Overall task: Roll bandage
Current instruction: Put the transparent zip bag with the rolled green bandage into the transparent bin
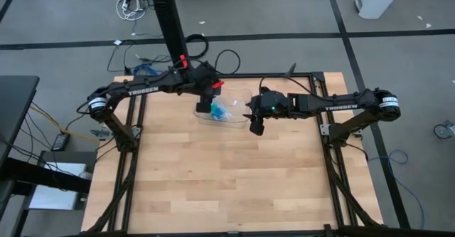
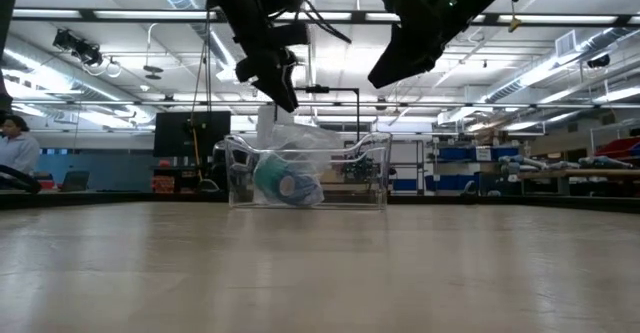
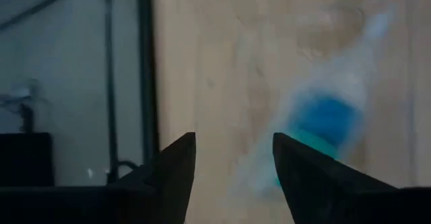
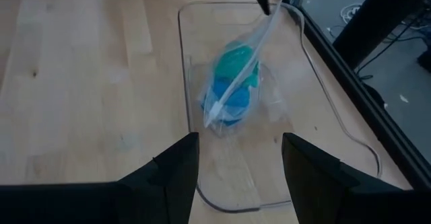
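Wooden table [image 1: 213, 180], far end: clear plastic tray [image 4: 323, 109] holding a thin plastic bag [image 4: 262, 35]. Bandage [image 4: 232, 62], teal roll, inside the bag, just below left gripper [image 1: 205, 106], fingers spread, empty. Right gripper [image 1: 255, 127] hovers beside the tray, fingers apart, empty.

Pale wooden table [image 1: 213, 187], clear plastic tray [image 4: 323, 109] flat on its far middle.

The teal-green bandage [image 4: 235, 64], rolled up, lies inside a clear plastic tray [image 4: 189, 62].
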You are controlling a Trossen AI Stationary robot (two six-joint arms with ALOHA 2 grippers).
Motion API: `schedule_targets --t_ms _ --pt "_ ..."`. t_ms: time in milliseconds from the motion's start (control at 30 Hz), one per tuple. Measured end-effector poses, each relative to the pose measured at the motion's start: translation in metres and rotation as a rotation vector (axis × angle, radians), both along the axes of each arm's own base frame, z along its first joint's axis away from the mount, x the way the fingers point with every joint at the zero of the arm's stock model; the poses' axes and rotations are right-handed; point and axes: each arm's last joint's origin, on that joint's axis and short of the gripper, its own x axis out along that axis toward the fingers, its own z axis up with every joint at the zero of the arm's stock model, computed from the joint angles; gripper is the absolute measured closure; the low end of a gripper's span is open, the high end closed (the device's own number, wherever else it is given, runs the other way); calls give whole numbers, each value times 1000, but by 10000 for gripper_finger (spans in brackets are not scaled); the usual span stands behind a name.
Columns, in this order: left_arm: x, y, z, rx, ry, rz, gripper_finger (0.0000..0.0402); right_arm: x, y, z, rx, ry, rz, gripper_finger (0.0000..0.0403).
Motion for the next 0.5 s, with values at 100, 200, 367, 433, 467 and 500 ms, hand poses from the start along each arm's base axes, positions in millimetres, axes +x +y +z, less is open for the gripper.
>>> schedule_targets --t_ms 100,200,367,433,467,500 --pt "-7 -5 -5 -63 84 -20 204 0 0 0 -1 -7 -1 204" --pt "-11 -10 -9 -153 130 -69 213 1 -1 1 -2 -15 -2 204" --pt "-6 -9 -11 -116 124 -90 234 2 -2 3 -5 -35 -7 204" --pt "-1 -6 -14 -78 123 -86 242 2 -2 3 -6 -43 -7 204" --pt "3 -4 -19 -66 123 -86 246 2 -2 3 -6 -45 -6 204" --pt "6 -3 -22 -57 118 -84 250 2 -2 4 -6 -46 -6 204"
